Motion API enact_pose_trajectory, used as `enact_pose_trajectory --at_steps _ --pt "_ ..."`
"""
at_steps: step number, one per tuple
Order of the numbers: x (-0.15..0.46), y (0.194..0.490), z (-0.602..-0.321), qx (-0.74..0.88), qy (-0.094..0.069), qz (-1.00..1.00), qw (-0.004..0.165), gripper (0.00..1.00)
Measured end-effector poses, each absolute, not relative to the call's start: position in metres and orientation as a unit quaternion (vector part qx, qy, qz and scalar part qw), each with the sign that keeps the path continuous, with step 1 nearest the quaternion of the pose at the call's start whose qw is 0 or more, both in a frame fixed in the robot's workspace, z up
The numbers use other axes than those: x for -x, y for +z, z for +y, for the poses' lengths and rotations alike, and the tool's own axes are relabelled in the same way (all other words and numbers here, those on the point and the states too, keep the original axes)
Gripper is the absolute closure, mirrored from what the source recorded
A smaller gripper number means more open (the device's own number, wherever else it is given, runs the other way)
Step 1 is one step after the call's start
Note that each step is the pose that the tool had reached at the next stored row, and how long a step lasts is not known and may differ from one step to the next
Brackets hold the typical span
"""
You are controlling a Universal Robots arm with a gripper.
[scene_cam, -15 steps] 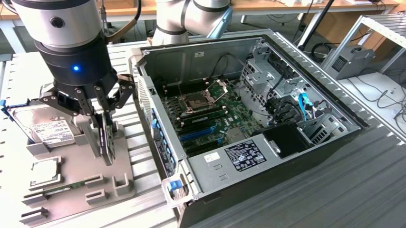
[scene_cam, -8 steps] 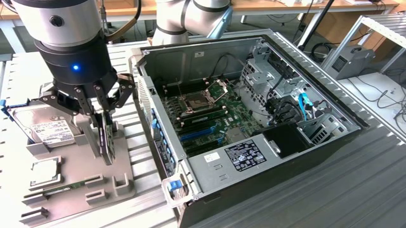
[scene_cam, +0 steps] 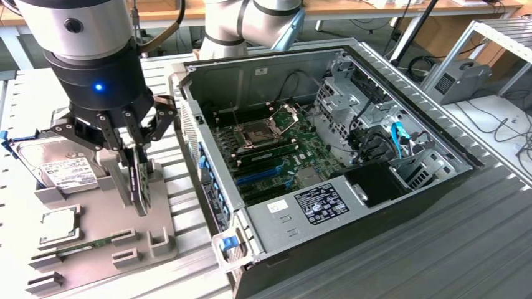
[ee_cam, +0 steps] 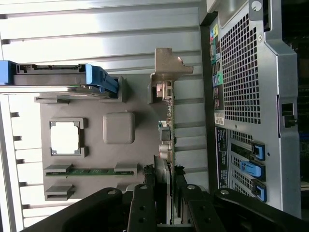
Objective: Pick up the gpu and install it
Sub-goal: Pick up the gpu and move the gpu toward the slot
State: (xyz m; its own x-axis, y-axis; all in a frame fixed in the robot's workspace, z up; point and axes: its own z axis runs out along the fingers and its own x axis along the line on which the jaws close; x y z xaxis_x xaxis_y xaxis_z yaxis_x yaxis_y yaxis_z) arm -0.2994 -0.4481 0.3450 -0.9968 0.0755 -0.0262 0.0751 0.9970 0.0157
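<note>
The open computer case (scene_cam: 275, 227) is cut off at the exterior view's lower edge. To its left in that view, the arm partly hides the grey tray (scene_cam: 104, 215). The gpu (scene_cam: 138, 184) (ee_cam: 167, 121) stands on edge over the tray, its faces hard to make out. The claw (scene_cam: 131, 146) (ee_cam: 166, 186) is clamped on its upper edge, a finger on each side.

1. The exterior view stands off high, looking down at a slant; the open computer case (scene_cam: 264, 235) sits centre and right of frame, the gray holder (scene_cam: 99, 215) lower left.
2. The wrist view hangs close above the holder (ee_cam: 96, 159), looking straight down past the gripper (ee_cam: 164, 193).
3. Both take in the holder, the gpu (scene_cam: 139, 180) (ee_cam: 166, 125) and the case's outer wall (ee_cam: 241, 72).
</note>
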Motion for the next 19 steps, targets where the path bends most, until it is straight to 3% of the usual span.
enact_pose_trajectory --at_steps 19 --pt "0.2993 0.3499 -0.4481 -0.038 0.007 0.999 0.013 0.74"
